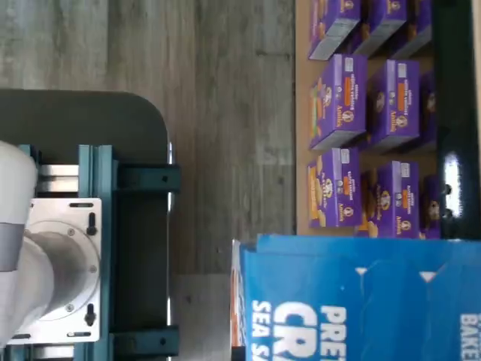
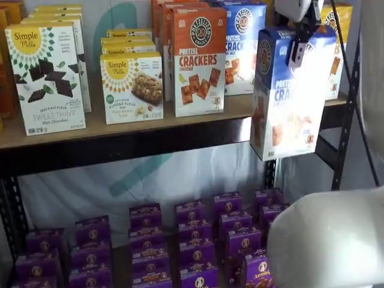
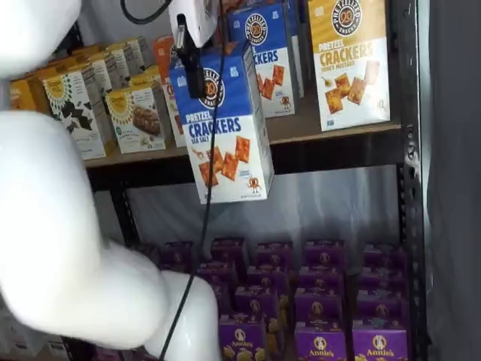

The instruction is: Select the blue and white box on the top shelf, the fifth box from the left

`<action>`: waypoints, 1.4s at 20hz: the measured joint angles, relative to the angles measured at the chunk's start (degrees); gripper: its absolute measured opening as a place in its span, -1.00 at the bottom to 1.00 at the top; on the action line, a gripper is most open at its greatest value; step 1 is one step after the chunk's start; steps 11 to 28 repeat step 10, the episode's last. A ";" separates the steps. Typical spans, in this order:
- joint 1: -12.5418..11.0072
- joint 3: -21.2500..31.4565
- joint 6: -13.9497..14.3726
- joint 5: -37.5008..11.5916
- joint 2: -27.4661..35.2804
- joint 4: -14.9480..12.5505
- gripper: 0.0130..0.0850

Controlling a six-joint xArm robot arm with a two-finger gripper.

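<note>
Blue and white box (image 3: 225, 124) is off the top shelf (image 3: 331, 128), hanging in the air in front of it, clear of the board in both shelf views. Long axis roughly vertical, slightly tilted, printed front facing out from the shelves. End effector (image 3: 189, 64) pinches the box at its upper edge, so the box hangs below it. Purple boxes (image 2: 192, 240) sit on the lower level underneath.

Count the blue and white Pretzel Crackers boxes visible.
2: one blue and white box held by the tool off the top shelf; another stands there. More may be hidden.
</note>
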 joint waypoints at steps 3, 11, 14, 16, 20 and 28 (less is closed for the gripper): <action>-0.45 2.53 -0.63 -0.01 -2.33 -0.36 0.22; -0.39 6.19 -0.98 -0.44 -5.26 -1.13 0.22; -0.39 6.19 -0.98 -0.44 -5.26 -1.13 0.22; -0.39 6.19 -0.98 -0.44 -5.26 -1.13 0.22; -0.39 6.19 -0.98 -0.44 -5.26 -1.13 0.22; -0.39 6.19 -0.98 -0.44 -5.26 -1.13 0.22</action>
